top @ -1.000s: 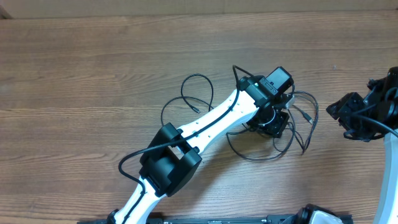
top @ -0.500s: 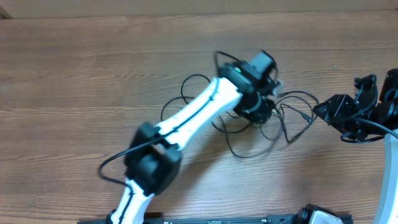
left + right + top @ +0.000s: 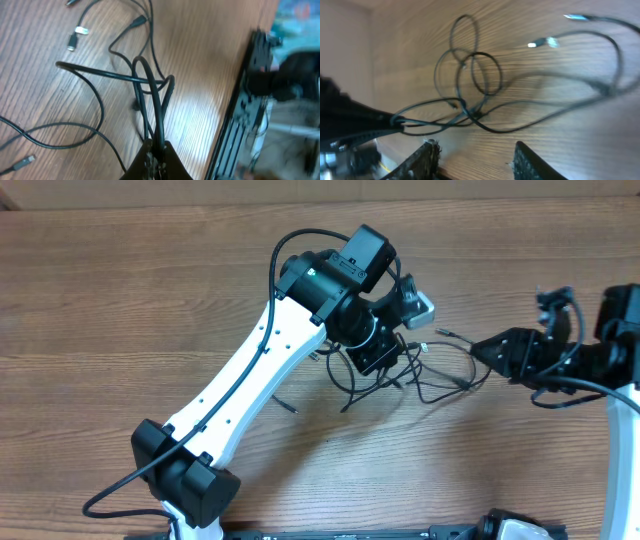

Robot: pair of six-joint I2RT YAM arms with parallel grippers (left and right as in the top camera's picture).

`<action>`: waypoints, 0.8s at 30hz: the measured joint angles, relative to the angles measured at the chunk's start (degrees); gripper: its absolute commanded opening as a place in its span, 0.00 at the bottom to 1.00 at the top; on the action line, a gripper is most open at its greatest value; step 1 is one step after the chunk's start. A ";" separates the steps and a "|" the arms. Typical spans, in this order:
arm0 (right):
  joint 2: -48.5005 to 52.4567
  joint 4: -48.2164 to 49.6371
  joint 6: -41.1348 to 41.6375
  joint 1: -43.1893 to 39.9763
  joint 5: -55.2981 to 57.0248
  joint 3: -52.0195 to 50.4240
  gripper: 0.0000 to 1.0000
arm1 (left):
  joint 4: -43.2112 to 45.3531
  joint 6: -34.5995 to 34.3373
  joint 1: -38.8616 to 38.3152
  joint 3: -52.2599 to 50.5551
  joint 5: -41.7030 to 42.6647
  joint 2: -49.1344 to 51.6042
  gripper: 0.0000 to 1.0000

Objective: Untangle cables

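Note:
The cables (image 3: 440, 375) are thin black cords lying in a loose tangle at the middle of the wooden table. My left gripper (image 3: 375, 365) hangs over the tangle's left side. In the left wrist view it (image 3: 157, 152) is shut on a few black strands of the cables (image 3: 150, 95), which rise from the loops on the wood. Small plug ends (image 3: 75, 39) lie loose nearby. My right gripper (image 3: 482, 350) sits just right of the tangle. In the right wrist view it (image 3: 475, 157) is open with nothing between its fingers, and the looped cables (image 3: 470, 75) lie ahead of it.
The left arm (image 3: 250, 370) crosses the table diagonally from the front left. A black rail (image 3: 247, 100) runs along the table's front edge. The right arm's white link (image 3: 625, 440) stands at the right edge. Bare wood (image 3: 120, 300) spreads to the left.
My left gripper has closed on strands and swung back and to the left, dragging the tangle with it. The right gripper has moved left toward the cables.

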 measured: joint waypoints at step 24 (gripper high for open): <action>5.09 11.72 -23.76 23.71 -5.29 0.00 0.43 | -10.14 20.98 10.91 0.00 18.08 -2.27 0.04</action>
